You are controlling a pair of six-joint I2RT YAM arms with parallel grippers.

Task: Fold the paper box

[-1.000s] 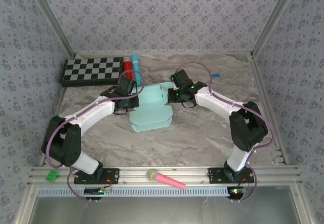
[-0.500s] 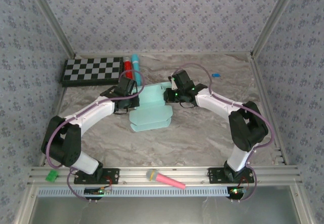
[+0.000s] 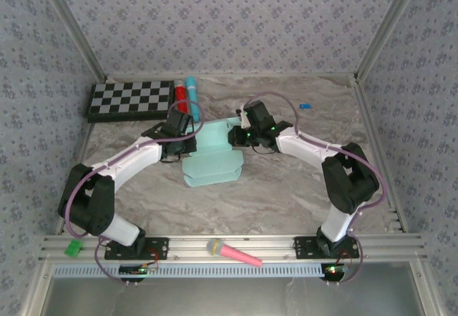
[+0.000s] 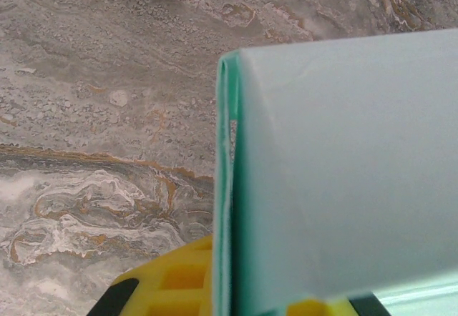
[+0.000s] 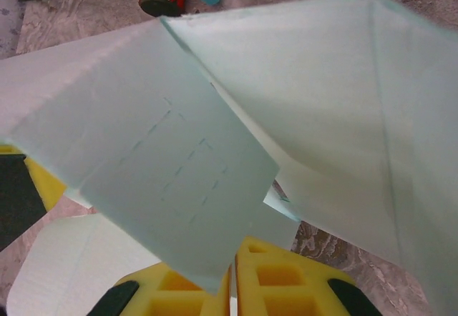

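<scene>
At mid-table, the left gripper pinches a flap of the pale aqua thin-card paper box, and the right gripper is slightly open beside another; faint dashed lines mark one panel.

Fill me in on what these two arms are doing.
Both arms are working on the pale aqua paper box in the middle of the marbled table. The left gripper is shut on one edge of the card, and the right gripper is slightly open beside a flap at the opposite side. The box is only partly formed: some panels are raised between the grippers, while the near flaps lie flat.
</scene>
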